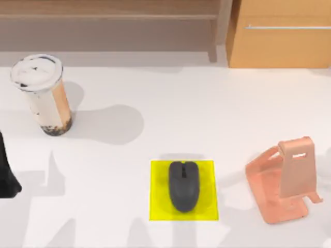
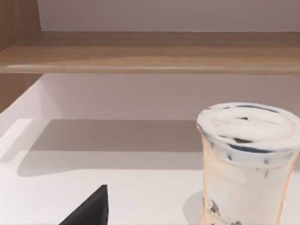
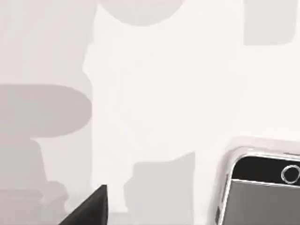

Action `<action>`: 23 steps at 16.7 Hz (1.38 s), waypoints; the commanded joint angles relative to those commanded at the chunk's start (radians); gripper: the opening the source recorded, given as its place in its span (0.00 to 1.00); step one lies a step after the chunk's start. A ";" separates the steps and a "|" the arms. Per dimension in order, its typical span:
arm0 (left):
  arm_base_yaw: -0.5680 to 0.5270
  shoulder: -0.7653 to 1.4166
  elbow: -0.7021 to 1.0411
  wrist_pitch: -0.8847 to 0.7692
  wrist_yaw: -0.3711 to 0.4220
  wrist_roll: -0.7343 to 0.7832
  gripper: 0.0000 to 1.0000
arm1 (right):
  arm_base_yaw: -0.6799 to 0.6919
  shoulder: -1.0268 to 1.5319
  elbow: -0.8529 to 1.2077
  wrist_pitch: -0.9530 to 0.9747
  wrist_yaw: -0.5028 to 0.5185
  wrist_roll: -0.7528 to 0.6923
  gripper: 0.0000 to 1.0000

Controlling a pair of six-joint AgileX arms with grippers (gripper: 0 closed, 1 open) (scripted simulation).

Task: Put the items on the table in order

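With our left claw [image 1: 8, 178] at the bench's [image 1: 155, 103] left edge, grip state indeterminate, we approach the upright bubble tea cup [image 1: 44, 95] nearby, far-left, squarely at mid-height to avoid tipping.

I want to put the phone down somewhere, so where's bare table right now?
The widest bare patch of table lies between the cup and the pink stand, behind the mouse. Another lies front-left, between the left arm and the yellow mat. The mat and stand crowd the front right.
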 joint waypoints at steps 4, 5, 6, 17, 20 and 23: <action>0.000 0.000 0.000 0.000 0.000 0.000 1.00 | -0.176 -0.087 -0.181 -0.003 -0.008 -0.087 1.00; 0.000 0.000 0.000 0.000 0.000 0.000 1.00 | -0.203 -0.103 -0.215 -0.002 -0.010 -0.098 1.00; 0.000 0.000 0.000 0.000 0.000 0.000 1.00 | -0.223 -0.115 -0.242 -0.002 -0.012 -0.106 1.00; 0.000 0.000 0.000 0.000 0.000 0.000 1.00 | -0.241 -0.095 -0.308 0.070 -0.014 -0.110 1.00; 0.000 0.000 0.000 0.000 0.000 0.000 1.00 | -0.241 -0.042 -0.372 0.191 -0.014 -0.109 1.00; 0.000 0.000 0.000 0.000 0.000 0.000 1.00 | -0.241 0.004 -0.428 0.292 -0.014 -0.109 1.00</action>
